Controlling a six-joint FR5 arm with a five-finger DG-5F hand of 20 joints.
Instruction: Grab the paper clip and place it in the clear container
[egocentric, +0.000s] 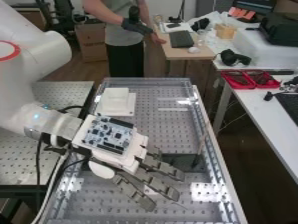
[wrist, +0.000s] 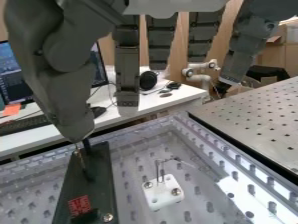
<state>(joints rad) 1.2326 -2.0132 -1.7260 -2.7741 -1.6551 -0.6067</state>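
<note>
Close in, we see what looks like the paper clip (wrist: 158, 168) in the wrist view: a thin, bent metal wire standing up from a small white block (wrist: 162, 196). Its upright strands run side by side, and its upper end bends over sideways; we cannot make out exactly where the wire ends. The block bears a pair of round metal screw heads and sits on the perforated floor of the clear-walled tray (egocentric: 169, 92), just beside a long dark plate (wrist: 100, 192) with a red label.

Over this end of the tray we have the hand (egocentric: 156, 185), slanting down from the arm, its fingers (wrist: 127, 70) straight and spread with gaps between them. The thumb (wrist: 56, 95) stands apart from them, its tip near a slim black rod (wrist: 88, 167) on the dark plate; whether they touch, we cannot tell. Nothing is pinched between the fingers and thumb, and the clip is apart from them.

On the back of the hand we find a circuit board (egocentric: 110, 134), and behind it the white arm (egocentric: 40, 55) comes in from the high view's left. Farther along the tray lies a white stepped block (egocentric: 116, 103). Beyond the tray we see red bins (egocentric: 236, 78) on a white table (egocentric: 273, 110) and, farther off, a wooden desk (egocentric: 169, 53).
</note>
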